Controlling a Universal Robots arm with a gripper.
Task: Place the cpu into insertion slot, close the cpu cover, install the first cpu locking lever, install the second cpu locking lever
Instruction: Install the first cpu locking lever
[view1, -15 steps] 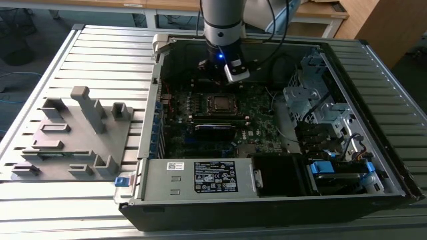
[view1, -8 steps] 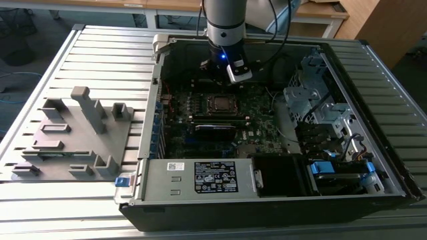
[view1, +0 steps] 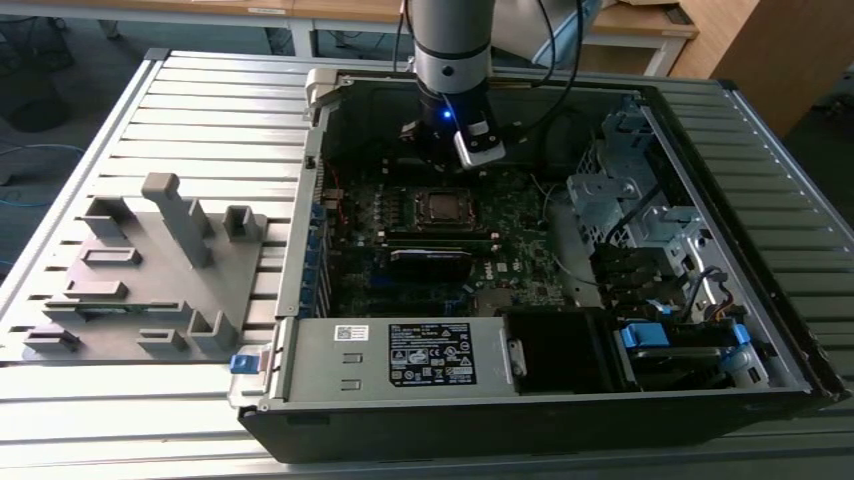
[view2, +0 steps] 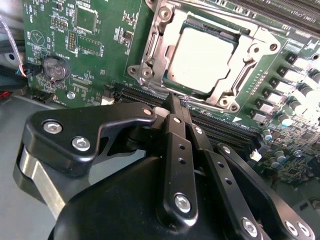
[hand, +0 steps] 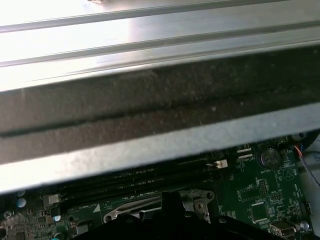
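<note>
Claw (view2: 176, 102) fills the lower half of the second wrist view, fingers pressed together to a closed tip with nothing between them; that tip sits just at the lower edge of the socket, beside it, contact not resolvable. One cpu (view2: 202, 57) is seated in the insertion slot (view2: 243, 80), upper centre of that frame. One cpu cover (view2: 156, 47), the silver frame, appears to be down around the chip, though whether it lies fully flat I can't tell. Lever count: can't separate the levers from the frame edges here, so no number. In the exterior view the socket (view1: 442, 206) sits mid-frame inside the open computer case (view1: 747, 330), arm directly above it, one grey fixture plate (view1: 147, 270) at left on the slatted counter (view1: 120, 430). Risks, my judgement: closed tip skidding off the thin metal onto the memory slots (view2: 240, 131) right alongside, or pressing a cover that isn't square and stressing the chip.
</note>
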